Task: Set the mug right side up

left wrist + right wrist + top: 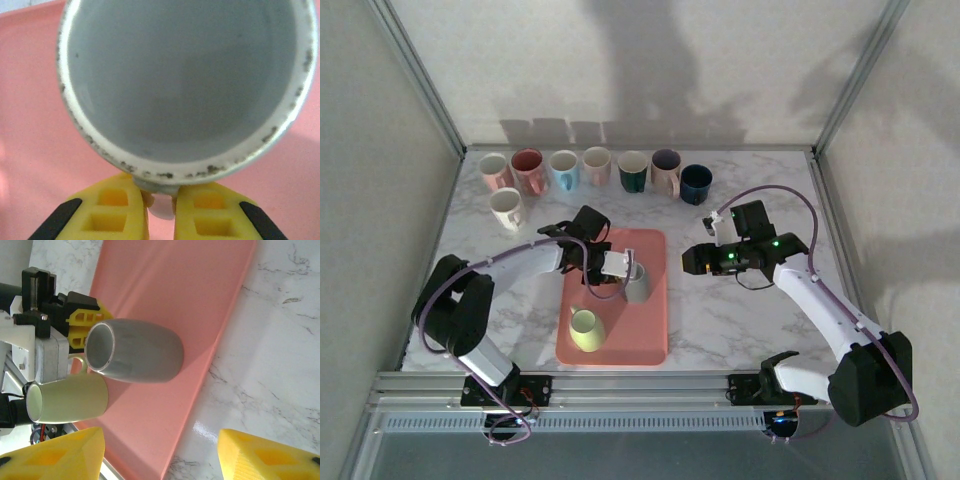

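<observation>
L gripper (625,268) pinches shut on the handle of the grey mug (638,287), which sits mouth-up mid-tray (642,338), just beyond a green mug (585,328). R gripper (686,262) hangs w/ jaws apart, holding nothing, over the table (720,310) right of the tray.

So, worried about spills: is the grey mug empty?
Empty: the left wrist view looks into the grey mug, whose interior is bare.
</observation>
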You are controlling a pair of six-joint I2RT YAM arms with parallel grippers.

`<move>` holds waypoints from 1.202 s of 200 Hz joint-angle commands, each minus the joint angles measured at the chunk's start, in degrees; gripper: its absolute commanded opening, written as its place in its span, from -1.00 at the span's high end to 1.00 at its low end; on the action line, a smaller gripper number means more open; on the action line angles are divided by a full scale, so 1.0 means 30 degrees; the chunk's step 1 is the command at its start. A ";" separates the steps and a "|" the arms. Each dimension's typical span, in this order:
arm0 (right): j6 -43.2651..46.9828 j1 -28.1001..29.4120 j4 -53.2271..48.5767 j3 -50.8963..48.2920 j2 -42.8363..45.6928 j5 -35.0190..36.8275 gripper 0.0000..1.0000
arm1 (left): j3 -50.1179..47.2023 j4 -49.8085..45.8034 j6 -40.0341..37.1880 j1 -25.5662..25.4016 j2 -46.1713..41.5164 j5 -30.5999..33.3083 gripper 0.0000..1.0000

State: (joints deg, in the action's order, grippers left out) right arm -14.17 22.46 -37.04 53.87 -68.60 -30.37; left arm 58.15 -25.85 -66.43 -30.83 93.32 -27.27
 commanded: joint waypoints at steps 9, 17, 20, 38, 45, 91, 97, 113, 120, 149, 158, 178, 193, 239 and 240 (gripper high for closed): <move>0.0308 -0.0262 -0.0128 -0.0457 0.0435 -0.0570 -0.24 | 0.0282 -0.0113 0.4044 -0.0183 0.0403 -0.0354 1.00; 0.0332 -0.0306 -0.0175 -0.0480 0.0478 -0.0611 -0.24 | 0.0282 0.0080 0.4910 -0.0183 0.0379 -0.0389 1.00; 0.0330 -0.0319 -0.0166 -0.0493 0.0483 -0.0612 -0.24 | 0.0276 0.0155 0.5217 -0.0179 0.0350 -0.0416 1.00; 0.0330 -0.0425 -0.0187 -0.0579 0.0570 -0.0694 -0.24 | -0.0006 0.0791 0.6823 -0.0183 0.0215 -0.0715 1.00; 0.0314 -0.0462 -0.0193 -0.0568 0.0626 -0.0770 -0.24 | -0.0098 0.1000 0.7421 -0.0182 0.0142 -0.0824 1.00; 0.0243 -0.0645 -0.0284 -0.0640 0.0857 -0.0914 -0.24 | -0.0144 0.1562 1.1122 -0.0087 0.0316 -0.1836 1.00; 0.0215 -0.0682 -0.0292 -0.0670 0.0920 -0.0932 -0.24 | -0.0215 0.1763 1.1605 -0.0080 0.0260 -0.1866 1.00; 0.0158 -0.0692 -0.0252 -0.0714 0.1028 -0.0982 -0.24 | -0.0125 0.2046 1.3252 0.0046 0.0260 -0.1941 1.00; 0.0169 -0.0744 -0.0281 -0.0752 0.1107 -0.1009 -0.24 | -0.0028 0.2160 1.4167 0.0178 0.0264 -0.2147 1.00; 0.0055 -0.0806 -0.0238 -0.0842 0.1187 -0.1120 -0.24 | 0.0201 0.2724 1.7520 0.0677 0.0329 -0.3447 1.00; -0.0010 -0.0806 -0.0172 -0.0881 0.1232 -0.1183 -0.24 | 0.0107 0.3072 1.8546 0.0724 0.0259 -0.3982 1.00; -0.0184 -0.0806 -0.0026 -0.0941 0.1248 -0.1371 -0.24 | -0.0557 0.4708 2.1029 0.0754 -0.0289 -0.4829 1.00; -0.0307 -0.0810 0.0090 -0.1009 0.1279 -0.1501 -0.24 | -0.1095 0.6185 2.3258 0.0801 -0.0822 -0.5288 1.00; -0.0685 -0.0804 0.0632 -0.1107 0.1178 -0.2515 -0.24 | -0.2056 0.9335 2.9112 0.0784 -0.2977 -0.4651 1.00; -0.0690 -0.0805 0.0644 -0.1094 0.1168 -0.2538 -0.24 | -0.2077 0.9385 2.9217 0.0784 -0.3038 -0.4637 1.00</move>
State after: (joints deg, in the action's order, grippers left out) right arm -15.05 20.38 -36.62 51.18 -65.76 -34.81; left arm 52.18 -8.14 8.86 -28.75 90.24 -39.20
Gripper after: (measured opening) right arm 0.619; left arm 0.142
